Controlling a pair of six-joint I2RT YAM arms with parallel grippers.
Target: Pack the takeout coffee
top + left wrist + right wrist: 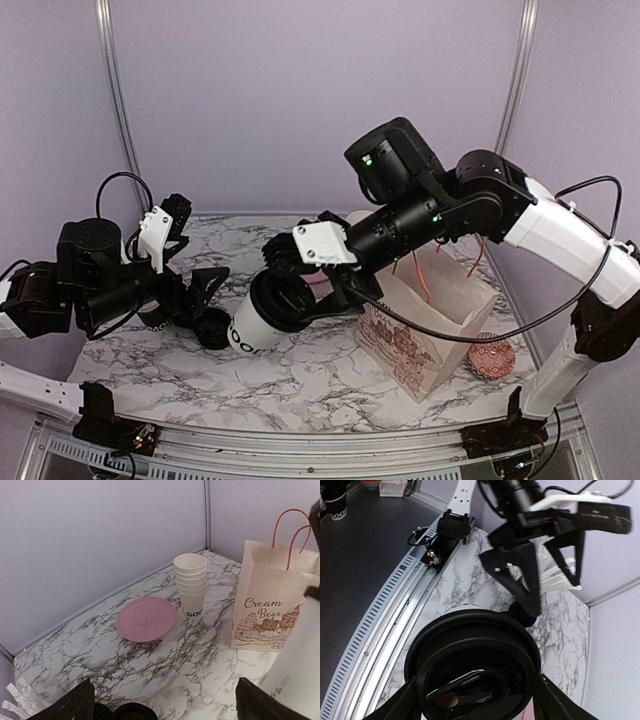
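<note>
A marble-patterned table [300,385] is enclosed by pale lilac walls [300,100] set in aluminium posts [115,90]. A pink plate [146,619] and a stack of white paper cups [190,580] are seen toward the back, and a white paper bag [415,340] with pink handles is stood open on the right. A loose black lid [212,328] is laid near the left gripper [193,252], whose jaws are spread fully with nothing between them.

The takeout coffee cup [248,330] is held above the table's middle, tipped on its side just beside the bag. It is white, black letters are printed near its base, and it is capped by a round black lid [475,665]. It is clasped between the widely parted jaws of the right gripper [290,295].
</note>
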